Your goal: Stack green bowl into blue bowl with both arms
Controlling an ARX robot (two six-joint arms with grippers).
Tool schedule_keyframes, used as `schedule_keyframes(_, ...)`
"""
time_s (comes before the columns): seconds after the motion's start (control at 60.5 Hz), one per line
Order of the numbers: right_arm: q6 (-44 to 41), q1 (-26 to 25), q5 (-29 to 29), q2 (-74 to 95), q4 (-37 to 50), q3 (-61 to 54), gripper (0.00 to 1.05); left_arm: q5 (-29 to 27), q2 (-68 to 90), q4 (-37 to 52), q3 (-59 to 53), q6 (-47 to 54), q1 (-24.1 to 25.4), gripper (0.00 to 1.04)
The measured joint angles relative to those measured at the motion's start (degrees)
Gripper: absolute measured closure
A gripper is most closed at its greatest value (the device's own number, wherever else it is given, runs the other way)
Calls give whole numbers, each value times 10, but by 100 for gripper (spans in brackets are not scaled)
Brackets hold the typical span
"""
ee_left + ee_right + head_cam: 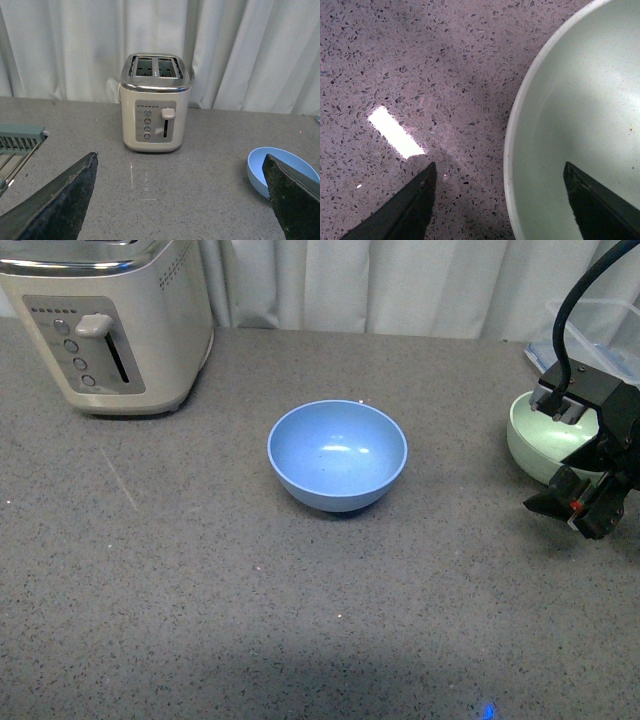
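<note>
While spread, right gripper straddles green bowl rim.

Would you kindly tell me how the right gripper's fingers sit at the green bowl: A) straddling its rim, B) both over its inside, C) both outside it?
A: the right wrist view shows one finger over the inside of the green bowl and the other over the counter, the rim between them.
</note>
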Motion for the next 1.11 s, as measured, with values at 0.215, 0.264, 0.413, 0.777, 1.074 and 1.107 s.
schedule_keyframes(0.215,-9,2,0,0,0,1,68,0,0,0,0,0,0,6)
schedule_keyframes(0.264,-10,3,0,0,0,2,67,0,0,0,0,0,0,6)
schedule_keyframes(0.413,-19,6,4,0,4,2,66,0,0,0,0,0,0,6)
schedule_keyframes(0.777,-26,17,1,-11,-7,3,96,0,0,0,0,0,0,6)
schedule_keyframes(1.074,-33,18,-2,-16,-10,5,103,0,0,0,0,0,0,6)
schedule_keyframes(1.107,-33,18,-3,-17,-10,5,103,0,0,0,0,0,0,6)
